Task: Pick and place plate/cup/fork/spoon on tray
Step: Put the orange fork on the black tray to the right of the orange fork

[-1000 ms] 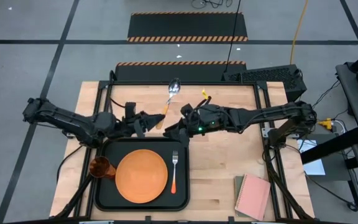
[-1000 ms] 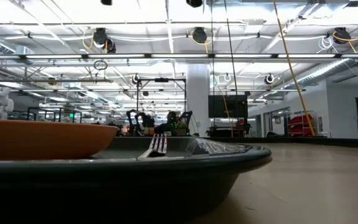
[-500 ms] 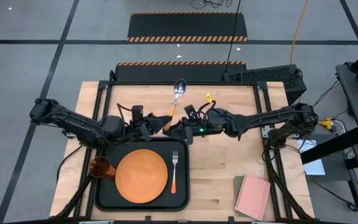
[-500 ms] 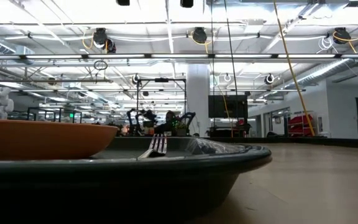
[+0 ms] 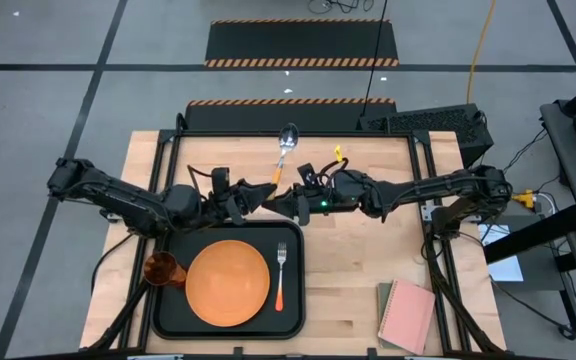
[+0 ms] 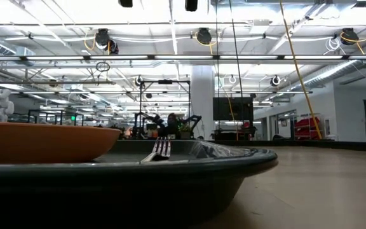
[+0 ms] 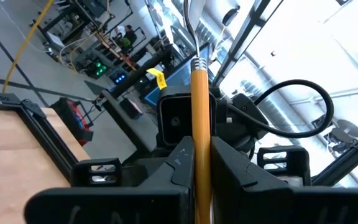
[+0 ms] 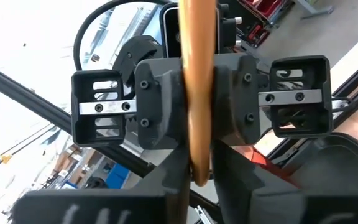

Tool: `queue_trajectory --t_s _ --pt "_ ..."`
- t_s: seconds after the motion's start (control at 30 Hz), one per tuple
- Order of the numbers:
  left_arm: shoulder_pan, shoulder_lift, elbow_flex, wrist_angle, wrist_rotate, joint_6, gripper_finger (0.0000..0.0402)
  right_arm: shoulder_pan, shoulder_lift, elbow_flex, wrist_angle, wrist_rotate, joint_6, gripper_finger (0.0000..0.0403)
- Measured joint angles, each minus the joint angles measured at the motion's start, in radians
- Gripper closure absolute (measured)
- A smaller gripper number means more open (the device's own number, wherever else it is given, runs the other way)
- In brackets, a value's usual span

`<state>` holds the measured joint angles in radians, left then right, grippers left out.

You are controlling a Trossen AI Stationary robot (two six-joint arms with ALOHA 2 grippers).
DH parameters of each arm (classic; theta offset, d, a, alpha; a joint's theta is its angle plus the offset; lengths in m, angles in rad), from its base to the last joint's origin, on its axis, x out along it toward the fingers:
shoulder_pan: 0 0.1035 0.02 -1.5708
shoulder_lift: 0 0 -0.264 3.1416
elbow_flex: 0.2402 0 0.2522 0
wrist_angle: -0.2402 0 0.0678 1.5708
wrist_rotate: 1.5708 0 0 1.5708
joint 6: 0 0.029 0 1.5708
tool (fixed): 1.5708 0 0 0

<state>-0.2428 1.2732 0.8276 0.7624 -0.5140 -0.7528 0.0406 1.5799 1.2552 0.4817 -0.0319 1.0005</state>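
Tray point(image 5: 293, 250) at the table's front, grippers meeting behind it.
Plate point(image 5: 227, 283) in the tray, fork point(image 5: 280, 275) right of it, cup point(image 5: 163, 269) left; spoon point(image 5: 282, 150) between left gripper point(image 5: 255, 199) and right gripper point(image 5: 280, 198).

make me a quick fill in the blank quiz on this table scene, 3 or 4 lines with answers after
1. Both grippers, the left gripper and the right gripper, are shut on the handle of the ____.
2. The fork lies inside the tray, beside the orange ____.
3. The cup stands at the tray's ____ edge in the high view.
4. The pink notebook lies ____ the tray.

Missing words: spoon; plate; left; outside
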Motion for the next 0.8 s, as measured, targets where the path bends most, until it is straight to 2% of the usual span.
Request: queue_trajectory --t_s 0.17,0.3,0.37,0.6,0.7,0.8 --pt "0.000 0.000 0.000 -0.004 0.000 0.000 0.0371 0.000 -0.006 0.000 -0.008 0.001 -0.022 0.0387" --pt "0.000 0.002 0.000 -0.005 0.005 0.004 0.0369 0.000 -0.016 0.000 -0.033 0.001 -0.026 0.0388" --pt "0.000 0.002 0.000 -0.008 0.009 0.013 0.0349 0.000 -0.018 0.000 -0.053 0.000 -0.023 0.0388" --pt "-0.002 -0.016 0.000 -0.068 0.026 -0.016 0.0244 0.000 -0.037 0.000 -0.127 -0.029 -0.003 0.0388" --pt "-0.002 -0.058 0.000 -0.154 0.027 -0.018 0.0223 0.000 -0.048 0.000 -0.182 -0.064 0.022 0.0388" --pt "0.006 -0.119 0.002 -0.285 0.027 -0.045 0.0219 0.016 -0.055 0.000 -0.248 -0.072 0.042 0.0388"
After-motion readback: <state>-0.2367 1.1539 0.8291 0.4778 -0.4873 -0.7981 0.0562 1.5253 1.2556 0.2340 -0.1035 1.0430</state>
